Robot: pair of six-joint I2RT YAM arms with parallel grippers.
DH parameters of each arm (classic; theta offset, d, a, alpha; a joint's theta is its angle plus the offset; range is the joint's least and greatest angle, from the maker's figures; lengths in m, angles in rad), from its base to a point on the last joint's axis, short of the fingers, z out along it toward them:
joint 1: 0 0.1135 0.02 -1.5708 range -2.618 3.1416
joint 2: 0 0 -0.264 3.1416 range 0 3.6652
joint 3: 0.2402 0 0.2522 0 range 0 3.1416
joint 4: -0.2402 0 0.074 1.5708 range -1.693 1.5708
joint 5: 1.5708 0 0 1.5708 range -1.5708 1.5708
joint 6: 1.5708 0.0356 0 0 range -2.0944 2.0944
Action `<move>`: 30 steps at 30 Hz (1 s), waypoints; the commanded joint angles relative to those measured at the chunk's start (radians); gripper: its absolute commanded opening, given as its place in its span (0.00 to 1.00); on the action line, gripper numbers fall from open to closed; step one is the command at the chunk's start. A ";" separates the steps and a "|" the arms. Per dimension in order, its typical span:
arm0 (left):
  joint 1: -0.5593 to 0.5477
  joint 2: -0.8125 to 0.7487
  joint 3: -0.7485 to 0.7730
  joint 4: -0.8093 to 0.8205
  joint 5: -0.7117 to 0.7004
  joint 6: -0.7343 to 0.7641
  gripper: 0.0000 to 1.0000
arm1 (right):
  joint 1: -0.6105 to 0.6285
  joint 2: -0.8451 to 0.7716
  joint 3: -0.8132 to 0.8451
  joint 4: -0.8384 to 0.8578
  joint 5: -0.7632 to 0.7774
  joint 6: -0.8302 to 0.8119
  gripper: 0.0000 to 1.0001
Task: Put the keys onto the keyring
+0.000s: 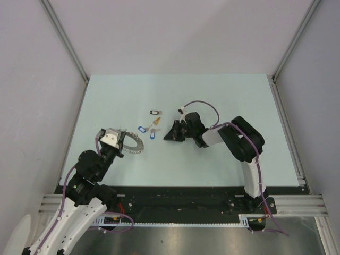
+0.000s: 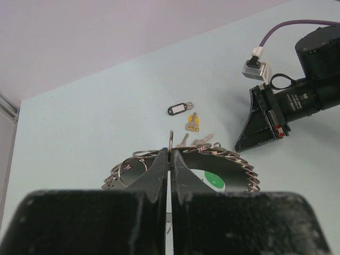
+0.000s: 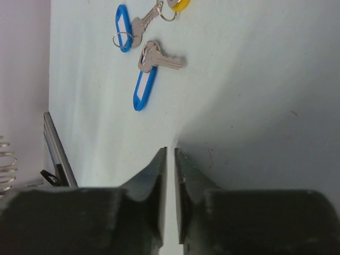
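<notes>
Keyring [image 2: 236,158]: lower centre of left wrist view, toothed rim hanging above table [image 1: 223,101], green tag [image 2: 214,179] showing through its hole. Left gripper [image 2: 170,154] clamps ring's near edge, jaws pressed together on thin wire loop. Top view: ring left of centre. Loose keys lie above it: black-tagged key [image 2: 179,109], yellow-tagged key [image 2: 192,125]. Right wrist view, upper left: blue-tagged key [image 3: 144,87], second blue-tagged key [image 3: 122,27]. Right gripper [image 3: 170,154] near them, apart; jaws almost touching, thin slit, nothing held.
</notes>
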 commanded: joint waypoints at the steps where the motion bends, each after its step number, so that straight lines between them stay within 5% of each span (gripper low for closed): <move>1: 0.016 -0.008 0.006 0.059 0.017 0.011 0.00 | -0.015 -0.051 -0.005 0.018 0.057 -0.029 0.29; 4: 0.017 -0.016 0.003 0.056 0.019 0.009 0.00 | -0.021 -0.020 0.018 0.066 0.105 0.006 0.43; 7: 0.019 -0.013 0.003 0.059 0.020 0.011 0.00 | -0.016 0.023 0.061 0.072 0.134 -0.039 0.45; 19: 0.030 -0.022 0.004 0.059 0.031 0.008 0.00 | 0.045 0.096 0.251 0.055 0.297 -0.302 0.43; 30: 0.034 -0.025 0.004 0.053 0.037 0.005 0.00 | 0.073 0.173 0.380 -0.063 0.326 -0.345 0.33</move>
